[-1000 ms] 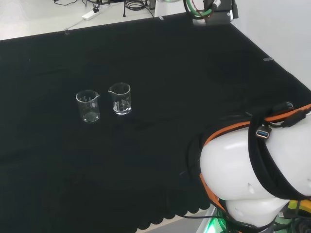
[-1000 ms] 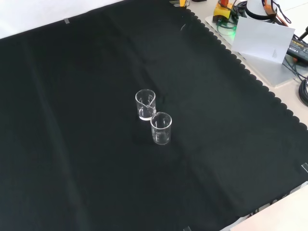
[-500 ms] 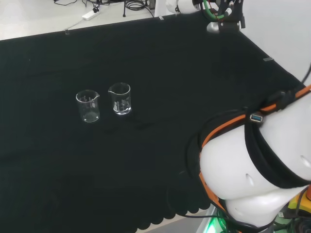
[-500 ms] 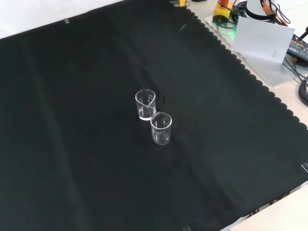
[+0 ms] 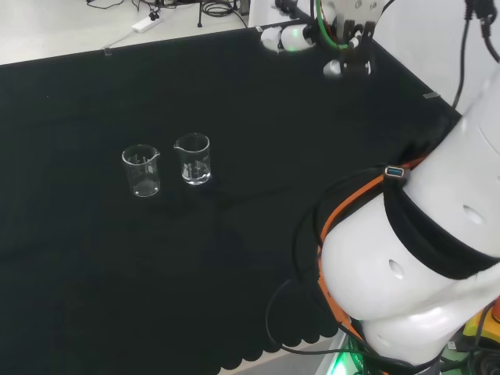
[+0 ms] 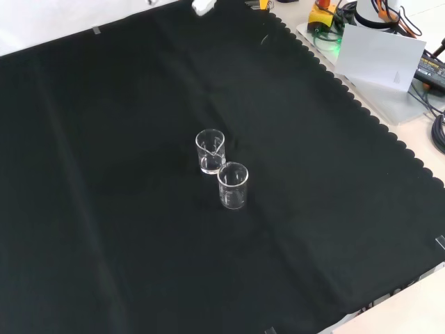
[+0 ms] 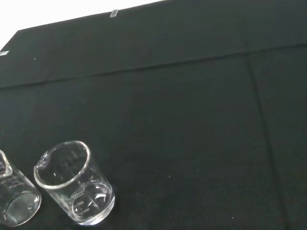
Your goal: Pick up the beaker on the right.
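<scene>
**Hand high at the bench's far edge; two beakers untouched mid-cloth**

Item 1: the hand (image 5: 291, 35), seen in the head view at about one o'clock, above the far edge of the black cloth (image 5: 258, 94). We cannot tell how its fingers stand; we see nothing in it.

Item 2: the right beaker (image 5: 193, 158), clear glass, upright, at nine o'clock from the head view's centre, well apart from the hand.

Item 3: the left beaker (image 5: 141, 171), clear glass, upright, just beside item 2 at its eight o'clock.

Item 4: the arm's white links (image 5: 422, 266), at four o'clock in the head view.
</scene>
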You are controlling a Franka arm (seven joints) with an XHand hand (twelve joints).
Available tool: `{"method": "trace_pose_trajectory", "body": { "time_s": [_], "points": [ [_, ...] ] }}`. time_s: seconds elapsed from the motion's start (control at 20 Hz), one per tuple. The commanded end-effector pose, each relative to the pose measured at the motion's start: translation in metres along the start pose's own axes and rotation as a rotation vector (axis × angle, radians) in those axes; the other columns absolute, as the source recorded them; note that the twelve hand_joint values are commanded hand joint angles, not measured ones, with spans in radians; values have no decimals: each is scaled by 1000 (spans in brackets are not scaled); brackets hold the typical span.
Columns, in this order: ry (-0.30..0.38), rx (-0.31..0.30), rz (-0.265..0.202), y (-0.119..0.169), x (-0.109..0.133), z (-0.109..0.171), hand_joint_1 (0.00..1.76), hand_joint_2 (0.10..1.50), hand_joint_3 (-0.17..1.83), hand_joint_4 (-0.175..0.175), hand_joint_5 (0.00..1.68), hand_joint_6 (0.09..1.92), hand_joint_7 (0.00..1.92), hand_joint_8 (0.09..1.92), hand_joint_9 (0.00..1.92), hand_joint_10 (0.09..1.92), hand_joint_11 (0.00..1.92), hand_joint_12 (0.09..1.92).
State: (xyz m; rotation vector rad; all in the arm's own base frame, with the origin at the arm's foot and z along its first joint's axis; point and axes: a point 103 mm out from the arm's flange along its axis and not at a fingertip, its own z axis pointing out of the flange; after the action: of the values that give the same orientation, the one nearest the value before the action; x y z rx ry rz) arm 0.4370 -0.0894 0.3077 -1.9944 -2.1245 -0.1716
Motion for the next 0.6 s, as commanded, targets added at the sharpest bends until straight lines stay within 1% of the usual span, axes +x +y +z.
{"method": "trace_pose_trajectory", "body": {
  "time_s": [0.05, 0.15, 0.25, 0.6],
  "points": [
    [52, 4, -47, 25, -11, 45, 474, 1040, 191, 0, 188, 87, 178, 454, 231, 612, 0, 1037],
    [74, 24, -56, 27, -5, 62, 507, 1016, 186, 2, 191, 87, 178, 456, 235, 612, 0, 1047],
    [82, 45, -73, 30, 2, 79, 532, 997, 183, 3, 192, 87, 177, 456, 237, 611, 0, 1054],
    [113, 86, -153, 34, 23, 114, 611, 918, 170, 12, 182, 87, 167, 452, 241, 608, 0, 1063]
  ]
}}
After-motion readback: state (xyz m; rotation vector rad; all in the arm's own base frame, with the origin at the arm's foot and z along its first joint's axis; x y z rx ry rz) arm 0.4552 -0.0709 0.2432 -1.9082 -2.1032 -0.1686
